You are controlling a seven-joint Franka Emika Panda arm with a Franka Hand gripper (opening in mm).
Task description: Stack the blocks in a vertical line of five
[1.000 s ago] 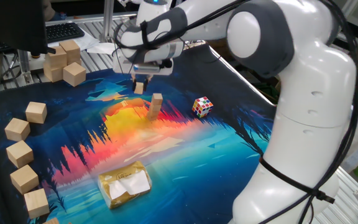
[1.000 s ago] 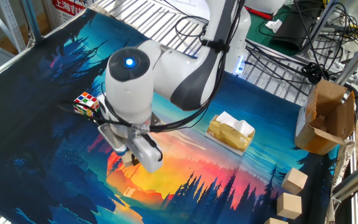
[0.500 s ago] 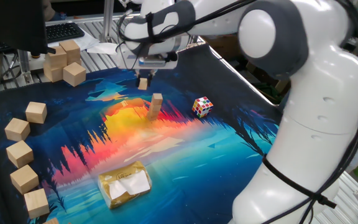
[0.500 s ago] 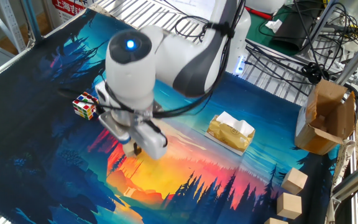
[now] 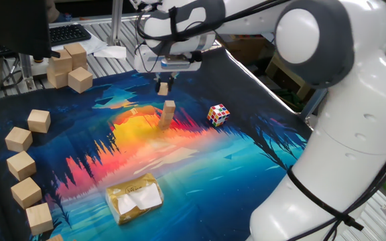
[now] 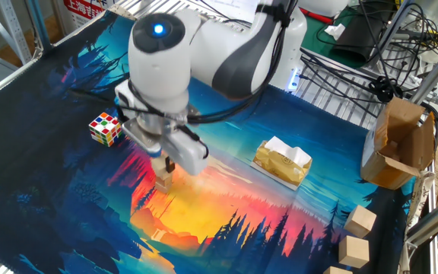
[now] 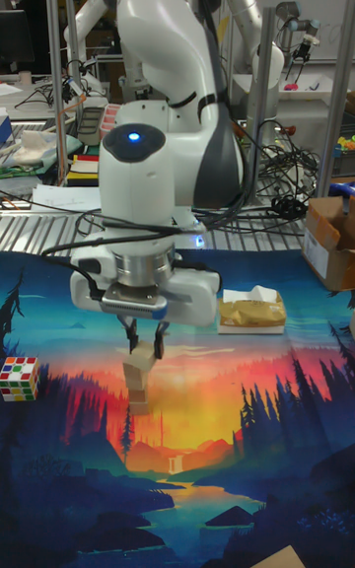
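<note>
Near the top middle, the claw [image 5: 164,86] holds a block [image 5: 163,88]; a crooked drop could topple the stack [image 5: 168,114]

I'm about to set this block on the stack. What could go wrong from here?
1. The stack is narrow and tall; a slightly off-centre placement could topple it.
2. The gripper holds the block above and to one side of the stack, so descending before lining up may knock it.
</note>
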